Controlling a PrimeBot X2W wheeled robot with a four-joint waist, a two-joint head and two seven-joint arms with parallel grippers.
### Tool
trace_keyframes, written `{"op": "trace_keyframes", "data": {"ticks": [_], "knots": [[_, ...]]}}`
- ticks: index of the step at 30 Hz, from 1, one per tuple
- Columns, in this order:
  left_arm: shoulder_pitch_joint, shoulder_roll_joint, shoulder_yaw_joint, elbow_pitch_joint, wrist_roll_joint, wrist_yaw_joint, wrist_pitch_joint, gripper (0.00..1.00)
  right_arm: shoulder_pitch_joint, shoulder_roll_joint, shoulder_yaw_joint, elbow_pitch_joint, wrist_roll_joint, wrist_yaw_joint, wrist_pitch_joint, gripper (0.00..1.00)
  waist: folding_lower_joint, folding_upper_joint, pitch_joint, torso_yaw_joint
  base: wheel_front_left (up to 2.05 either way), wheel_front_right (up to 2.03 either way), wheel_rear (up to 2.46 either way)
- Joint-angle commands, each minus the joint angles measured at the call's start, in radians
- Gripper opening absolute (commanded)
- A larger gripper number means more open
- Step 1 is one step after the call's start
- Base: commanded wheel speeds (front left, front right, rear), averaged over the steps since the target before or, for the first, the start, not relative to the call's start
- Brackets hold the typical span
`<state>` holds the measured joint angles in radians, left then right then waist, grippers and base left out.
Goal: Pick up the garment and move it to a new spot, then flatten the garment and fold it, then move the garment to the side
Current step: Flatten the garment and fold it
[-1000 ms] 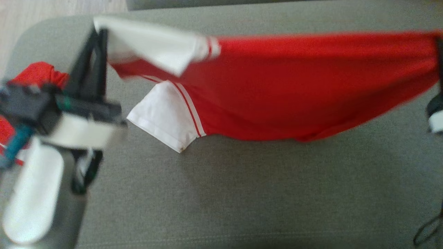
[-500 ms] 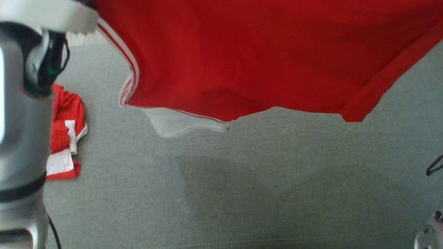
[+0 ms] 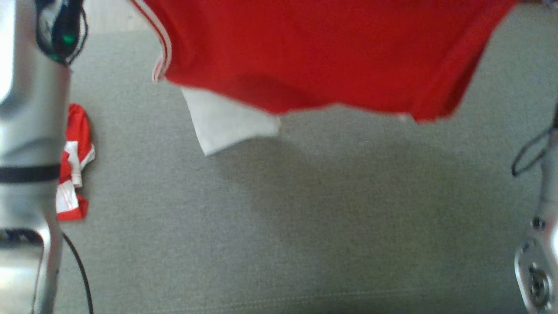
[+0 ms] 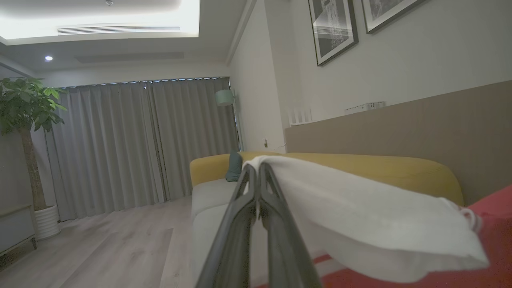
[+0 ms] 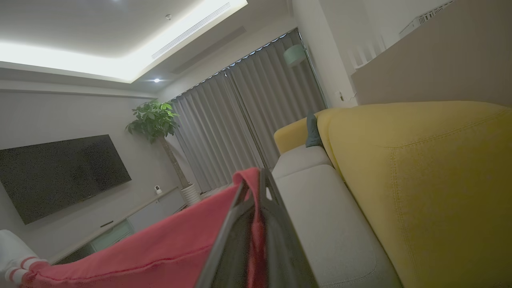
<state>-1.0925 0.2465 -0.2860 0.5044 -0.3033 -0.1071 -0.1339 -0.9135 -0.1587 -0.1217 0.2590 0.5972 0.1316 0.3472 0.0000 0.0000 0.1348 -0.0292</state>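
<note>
Head view: the red shirt [image 3: 314,56] is held up across the top of the frame, stretched sideways above the grey sofa seat [image 3: 305,244]. Its lower edge sags in the middle, and one white sleeve [image 3: 226,122] dangles below the red cloth at the left. The shirt's shadow falls on the seat beneath. The silver left forearm [image 3: 30,109] stands along the left edge. Part of the right arm [image 3: 538,261] shows at the right edge. A second red-and-white garment [image 3: 74,170] lies crumpled on the seat just beside the left forearm.

Left wrist view: the left gripper [image 4: 258,170] has its fingers pressed together, clamped on the edge of a white sleeve, which drapes to the right over red cloth. A yellow backrest [image 4: 380,170] and grey curtains [image 4: 140,140] are behind.

Right wrist view: the right gripper [image 5: 256,186] has its fingers closed on a fold of the red shirt, which runs off to the lower left. A television [image 5: 60,176] hangs on the far wall.
</note>
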Motion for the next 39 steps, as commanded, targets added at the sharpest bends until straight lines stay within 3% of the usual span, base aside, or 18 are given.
{"op": "trace_keyframes", "data": {"ticks": [1,10,17,21,28,39], "knots": [[-0.101,0.035,0.027,0.022,0.003,-0.005,-0.032,0.0,-0.089,0.023,0.033,0.014,-0.007,-0.001,-0.039,0.0,0.0,0.0,0.023,-0.015,0.0,0.0,0.0],[-0.283,0.014,0.067,0.264,0.014,0.006,-0.126,0.0,-0.312,0.046,0.192,0.334,-0.021,-0.001,-0.321,0.0,0.0,0.0,0.125,-0.029,0.0,0.0,0.0],[-0.148,-0.052,0.137,0.36,-0.046,-0.007,-0.128,0.0,-0.272,0.041,0.323,0.572,0.01,-0.001,-0.437,0.0,0.0,0.0,0.214,0.001,0.0,0.0,0.0],[-0.037,-0.092,0.186,0.399,-0.087,-0.013,-0.128,0.0,-0.187,0.026,0.39,0.645,0.044,-0.001,-0.476,0.0,0.0,0.0,0.248,0.025,0.0,0.0,0.0],[0.228,-0.127,0.242,0.281,-0.086,-0.019,-0.128,0.0,0.02,-0.018,0.455,0.625,0.118,-0.001,-0.539,0.0,0.0,0.0,0.236,0.048,0.0,0.0,0.0],[0.783,-0.13,0.325,-0.065,-0.055,-0.002,-0.128,0.0,0.417,-0.055,0.46,0.398,0.164,-0.001,-0.523,0.0,0.0,0.0,0.117,0.038,0.0,0.0,0.0]]}}
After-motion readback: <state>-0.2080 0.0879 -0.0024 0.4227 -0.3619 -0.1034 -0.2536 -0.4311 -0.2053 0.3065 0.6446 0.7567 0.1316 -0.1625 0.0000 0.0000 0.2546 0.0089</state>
